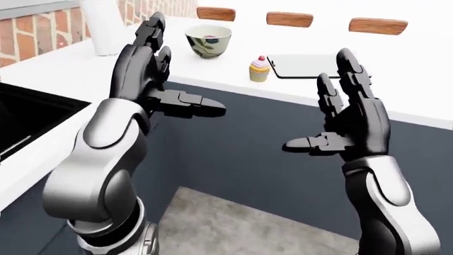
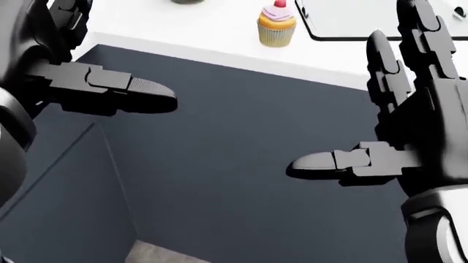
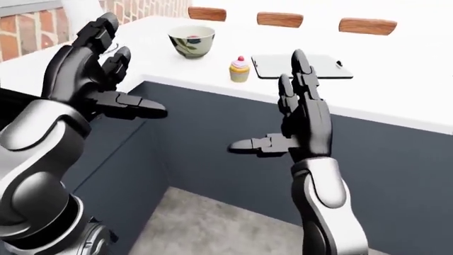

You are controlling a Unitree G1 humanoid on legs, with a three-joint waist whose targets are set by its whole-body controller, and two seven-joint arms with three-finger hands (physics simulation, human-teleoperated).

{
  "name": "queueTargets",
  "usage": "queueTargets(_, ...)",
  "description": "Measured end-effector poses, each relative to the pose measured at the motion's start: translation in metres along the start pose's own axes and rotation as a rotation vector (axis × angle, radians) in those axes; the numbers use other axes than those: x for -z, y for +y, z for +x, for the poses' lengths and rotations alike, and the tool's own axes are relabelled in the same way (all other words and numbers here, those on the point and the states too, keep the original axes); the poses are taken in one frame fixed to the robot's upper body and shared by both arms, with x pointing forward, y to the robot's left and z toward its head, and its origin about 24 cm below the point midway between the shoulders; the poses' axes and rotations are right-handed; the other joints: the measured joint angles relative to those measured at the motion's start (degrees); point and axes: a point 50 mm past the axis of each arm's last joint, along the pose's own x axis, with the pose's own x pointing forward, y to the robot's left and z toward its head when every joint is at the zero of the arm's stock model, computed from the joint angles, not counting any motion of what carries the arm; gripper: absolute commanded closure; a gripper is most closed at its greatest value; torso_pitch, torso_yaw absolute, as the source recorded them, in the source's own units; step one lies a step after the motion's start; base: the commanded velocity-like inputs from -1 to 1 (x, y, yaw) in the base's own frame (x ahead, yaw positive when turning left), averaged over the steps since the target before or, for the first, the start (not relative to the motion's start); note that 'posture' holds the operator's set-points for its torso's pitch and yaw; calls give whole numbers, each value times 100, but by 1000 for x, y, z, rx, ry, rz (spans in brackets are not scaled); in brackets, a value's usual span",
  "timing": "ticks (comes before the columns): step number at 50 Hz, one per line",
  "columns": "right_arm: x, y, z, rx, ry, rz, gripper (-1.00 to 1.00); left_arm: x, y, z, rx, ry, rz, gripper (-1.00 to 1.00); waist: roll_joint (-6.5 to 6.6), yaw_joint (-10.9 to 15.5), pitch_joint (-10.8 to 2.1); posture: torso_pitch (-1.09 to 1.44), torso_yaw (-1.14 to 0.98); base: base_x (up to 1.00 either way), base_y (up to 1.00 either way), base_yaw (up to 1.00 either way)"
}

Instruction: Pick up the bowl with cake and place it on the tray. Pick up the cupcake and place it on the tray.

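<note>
While both hands (image 1: 152, 71) (image 1: 357, 122) spread empty, pink-frosted cupcake (image 2: 276, 25) stands beside tray (image 1: 304, 66).

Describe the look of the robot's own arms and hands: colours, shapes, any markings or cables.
Both arms wear smooth, rounded silver-grey shells with dark joints between segments. The left hand and right hand are glossy black, each with a blocky palm and three chunky, segmented fingers ending in rounded tips. No cables, logos or markings show in these views.
</note>
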Motion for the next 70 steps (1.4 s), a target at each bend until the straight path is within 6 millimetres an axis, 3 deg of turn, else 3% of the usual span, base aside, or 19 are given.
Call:
queueTargets(1,0,0,0,-2,1,0,-100,0,0,1,0,0,-2,-100,-126,-31,-14,0,0,52,0,0)
queueTargets(4,9,-6,-2,28,52,-5,-100,9,-7,2,34,46,-10,-100,-150,-135,209,0,0,45,0,0)
queueTargets(7,6,-6,-1,35,39,-10,-100,6,-7,2,44,37,-8,-100,-203,-162,105,0,0,2,0,0)
queueTargets(11,1,-4,-2,19,6,-12,-100,1,-4,0,26,3,-9,-100,-20,-229,207,0,0,3,0,0)
queueTargets(14,5,-5,-2,26,34,-21,-100,3,-6,1,35,26,-9,-100,390,-240,130,0,0,15,0,0)
queueTargets(19,13,1,-1,-9,75,-3,-100,7,2,1,-7,51,-11,-100,443,-112,104,0,0,30,0,0)
queueTargets(22,3,1,-2,-6,22,-9,-100,-2,0,-1,-5,-1,-6,-100,359,-119,-3,0,0,33,0,0)
queueTargets(25,-2,0,-3,-4,-13,-11,-100,-5,-1,-1,6,-26,-4,-100,182,-101,33,0,0,33,0,0)
queueTargets(30,4,1,-1,-9,16,-7,-100,-2,-1,2,3,4,-8,-100,-272,-97,29,0,0,34,0,0)
queueTargets(35,4,-5,-2,29,32,-18,-100,-2,-7,2,46,16,-7,-100,-218,-161,58,0,0,7,0,0)
queueTargets(41,1,-2,-2,11,17,-17,-100,-5,-5,0,31,-4,-10,-100,215,-236,121,0,0,0,1,0)
queueTargets(44,8,0,-3,-2,57,-6,-100,1,0,0,13,31,-16,-100,96,-185,116,0,0,0,6,0)
queueTargets(49,1,4,-2,-27,24,-4,-100,-3,5,0,-26,23,-13,-100,260,-103,-53,0,0,0,17,0)
queueTargets(53,-8,0,-4,-2,-21,-12,-100,-15,-1,-4,12,-55,-5,-100,-109,-177,-43,0,0,0,16,0)
queueTargets(58,5,-7,-3,33,39,-23,-100,-2,-6,0,52,24,-12,-100,-219,-346,-72,0,0,0,39,0)
queueTargets(61,1,-3,-4,14,23,-18,-100,-8,-1,-3,26,5,-15,-100,-90,-344,-64,0,0,0,20,0)
queueTargets(65,-4,-3,-4,11,-6,-12,-100,-19,2,-9,17,-58,-12,-100,234,-431,168,0,0,0,0,0)
queueTargets(67,-5,-1,-3,7,-8,-13,-100,-18,3,-8,13,-48,-13,-100,398,-453,110,0,0,0,0,0)
queueTargets(70,1,5,-3,-27,25,-5,-100,-8,9,-7,-21,15,-22,-100,174,-313,115,0,0,0,40,0)
